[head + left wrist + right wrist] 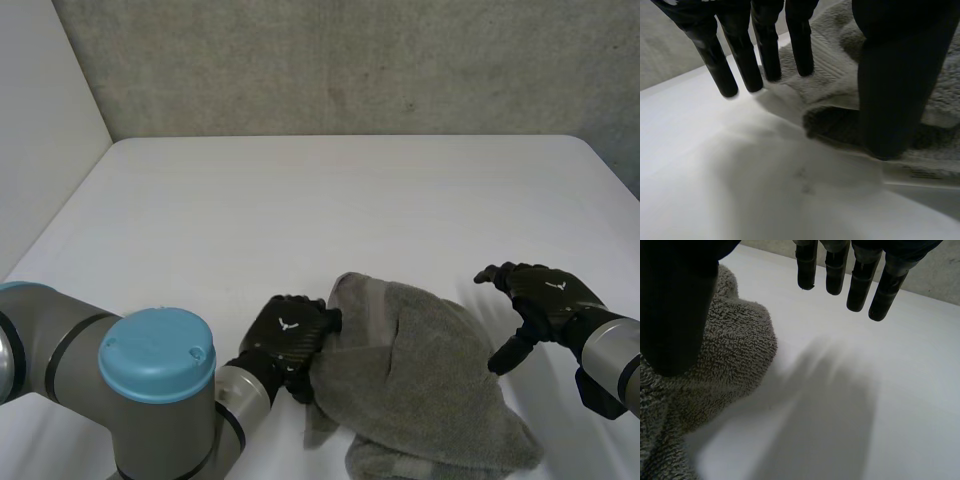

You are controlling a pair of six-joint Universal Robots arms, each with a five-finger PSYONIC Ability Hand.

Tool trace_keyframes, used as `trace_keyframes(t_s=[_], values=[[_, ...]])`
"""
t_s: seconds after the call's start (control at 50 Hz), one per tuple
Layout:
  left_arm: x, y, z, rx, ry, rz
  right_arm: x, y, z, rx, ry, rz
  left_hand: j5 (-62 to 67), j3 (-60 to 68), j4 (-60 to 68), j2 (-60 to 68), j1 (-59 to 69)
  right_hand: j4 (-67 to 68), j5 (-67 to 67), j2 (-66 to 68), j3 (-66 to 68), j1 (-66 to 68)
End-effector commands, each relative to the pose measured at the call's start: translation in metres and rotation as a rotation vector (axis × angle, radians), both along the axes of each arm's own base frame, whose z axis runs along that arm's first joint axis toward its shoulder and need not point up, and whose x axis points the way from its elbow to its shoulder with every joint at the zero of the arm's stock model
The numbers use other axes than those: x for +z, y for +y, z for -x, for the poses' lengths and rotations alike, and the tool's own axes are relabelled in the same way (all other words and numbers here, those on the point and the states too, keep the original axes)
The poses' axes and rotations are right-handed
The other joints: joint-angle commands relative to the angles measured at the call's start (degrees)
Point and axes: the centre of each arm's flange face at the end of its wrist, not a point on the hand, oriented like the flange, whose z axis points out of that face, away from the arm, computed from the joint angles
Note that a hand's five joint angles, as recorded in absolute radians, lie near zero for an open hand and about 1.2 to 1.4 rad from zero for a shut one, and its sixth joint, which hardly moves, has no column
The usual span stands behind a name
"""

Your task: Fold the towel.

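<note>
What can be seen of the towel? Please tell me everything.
The towel is grey-brown terry with a flat woven band near its hem and a white printed label. It lies crumpled in a loose heap, not yet folded, on the near part of the white table. The left hand touches its left edge with straight fingers; the open right hand is to its right, apart.

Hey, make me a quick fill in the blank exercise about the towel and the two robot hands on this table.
1. The towel lies crumpled on the white ___.
2. The left hand is against the ___'s edge.
3. The right hand, clear of the towel, is ___, not shut.
4. The towel's colour is ___.
Missing words: table; towel; open; grey.
</note>
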Motion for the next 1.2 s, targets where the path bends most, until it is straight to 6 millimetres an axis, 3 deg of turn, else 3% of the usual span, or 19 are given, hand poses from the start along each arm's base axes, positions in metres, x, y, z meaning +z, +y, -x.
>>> trace_keyframes(t_s=[0.02, 0.12, 0.3, 0.36, 0.4, 0.5, 0.68, 0.78, 0.84, 0.88, 0.9, 0.94, 1.0, 1.06, 1.1, 1.12, 1.14, 1.16, 1.2], values=[[-0.002, 0.002, 0.005, -0.045, 0.023, -0.008, 0.003, -0.007, 0.006, -0.024, 0.000, 0.013, 30.6, 30.0, 30.0, 30.0, 30.0, -4.7, -3.1, -5.2, -4.3, -2.9], [-0.003, 0.001, 0.005, -0.045, 0.032, 0.002, 0.006, -0.013, 0.012, -0.050, 0.006, 0.018, 49.8, 49.2, 49.2, 49.2, 49.2, -4.7, -3.1, -5.2, -4.3, -2.9], [0.005, -0.007, 0.005, -0.016, 0.064, 0.042, 0.012, -0.009, 0.015, -0.040, 0.030, -0.086, 49.8, 49.3, 49.2, 49.2, 49.3, -4.7, -3.1, -5.2, -4.3, -2.9], [0.012, -0.021, -0.003, 0.055, 0.069, 0.066, 0.012, -0.005, 0.020, -0.034, 0.048, -0.167, 49.8, 49.3, 49.2, 49.2, 49.3, -4.7, -3.1, -5.2, -4.3, -2.9], [0.023, -0.037, -0.017, 0.157, 0.078, 0.100, 0.008, 0.004, 0.016, 0.037, 0.040, -0.250, 49.8, 49.3, 49.2, 49.2, 49.3, -4.7, -3.1, -5.2, -4.3, -2.9], [0.030, -0.045, -0.030, 0.234, 0.084, 0.114, 0.003, 0.019, 0.006, 0.147, -0.012, -0.366, 49.8, 49.3, 49.2, 49.2, 49.3, -4.7, -3.1, -5.2, -4.3, -2.9], [0.035, -0.049, -0.040, 0.270, 0.104, 0.110, -0.010, 0.030, -0.004, 0.201, -0.059, -0.453, 49.8, 49.3, 49.2, 49.2, 49.3, -4.7, -3.1, -5.2, -4.3, -2.9], [0.047, -0.049, -0.044, 0.281, 0.129, 0.136, -0.017, 0.040, -0.026, 0.252, -0.084, -0.447, 49.8, 49.3, 49.2, 49.2, 49.3, -4.7, -3.1, -5.2, -4.3, -2.9], [0.049, -0.051, -0.045, 0.288, 0.132, 0.141, -0.020, 0.036, -0.038, 0.260, -0.118, -0.401, 49.8, 49.3, 49.2, 49.2, 49.3, 5.2, 6.7, 4.6, 5.6, 7.0], [0.056, -0.053, -0.047, 0.296, 0.144, 0.157, -0.017, 0.024, -0.048, 0.238, -0.144, -0.316, 49.8, 49.3, 49.2, 49.2, 49.3, 32.3, 33.8, 31.7, 32.7, 34.1], [0.056, -0.053, -0.047, 0.296, 0.145, 0.157, -0.017, 0.023, -0.048, 0.237, -0.145, -0.316, 49.8, 49.3, 49.2, 49.2, 49.3, 32.4, 33.9, 31.9, 32.8, 34.2], [0.063, -0.054, -0.048, 0.301, 0.158, 0.174, -0.012, 0.010, -0.060, 0.204, -0.156, -0.220, 49.8, 49.3, 49.2, 49.2, 49.3, 64.7, 66.2, 64.2, 65.1, 66.5], [0.066, -0.055, -0.050, 0.305, 0.165, 0.183, -0.009, 0.002, -0.065, 0.189, -0.157, -0.171, 49.8, 49.3, 49.2, 49.2, 49.3, 65.3, 66.9, 64.8, 65.7, 67.1], [0.078, -0.058, -0.051, 0.310, 0.189, 0.215, 0.009, -0.018, -0.075, 0.174, -0.143, -0.029, 49.8, 49.3, 49.2, 49.2, 49.3, 65.3, 66.9, 64.8, 65.7, 67.1], [0.096, -0.065, -0.053, 0.324, 0.225, 0.262, 0.044, -0.045, -0.085, 0.174, -0.122, 0.180, 49.8, 49.3, 49.2, 49.2, 49.3, 65.3, 66.9, 64.8, 65.7, 67.1], [0.096, -0.065, -0.053, 0.324, 0.225, 0.263, 0.044, -0.045, -0.085, 0.174, -0.122, 0.181, 49.8, 49.3, 49.2, 49.2, 49.3, 65.3, 66.9, 64.8, 65.7, 67.1], [0.109, -0.069, -0.054, 0.332, 0.249, 0.295, 0.067, -0.057, -0.090, 0.175, -0.106, 0.304, 49.8, 49.3, 49.2, 49.2, 49.3, 65.3, 66.9, 64.8, 65.7, 67.1], [0.109, -0.069, -0.054, 0.332, 0.250, 0.295, 0.067, -0.057, -0.090, 0.175, -0.106, 0.305, 49.8, 49.3, 49.2, 49.2, 49.3, 65.3, 66.9, 64.8, 65.7, 67.1], [0.135, -0.071, -0.053, 0.336, 0.307, 0.356, 0.116, -0.073, -0.101, 0.171, -0.086, 0.559, 49.8, 49.3, 49.2, 49.2, 49.3, 65.3, 66.9, 64.8, 65.7, 67.1]])
